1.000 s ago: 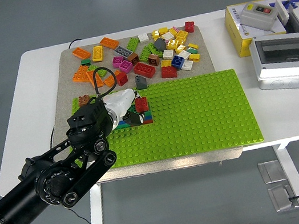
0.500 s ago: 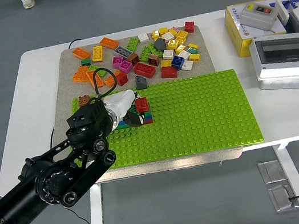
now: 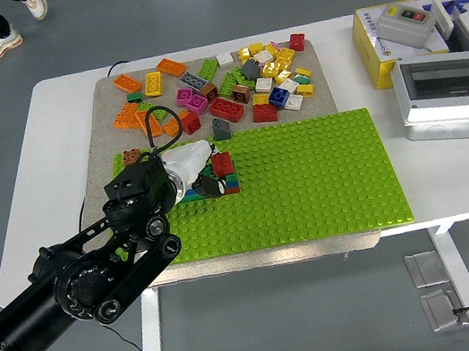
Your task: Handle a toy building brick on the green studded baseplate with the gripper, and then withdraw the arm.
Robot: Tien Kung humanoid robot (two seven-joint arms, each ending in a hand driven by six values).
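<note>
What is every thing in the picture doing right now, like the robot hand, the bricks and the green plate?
left hand: reaching over the baseplate's left part, fingertips at the small brick stack
red brick: on top of the stack, at the fingertips
brick stack: standing on the baseplate
green baseplate: lying flat, mostly bare
loose bricks: scattered on the mat behind the baseplate
grey box: closed, on the table's right side

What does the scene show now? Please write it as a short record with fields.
baseplate: green, on a grey mat
left hand: at the small brick stack on the baseplate's left part
stack top: red brick
loose bricks: pile on the mat behind the baseplate
right side: boxes on the table
</note>
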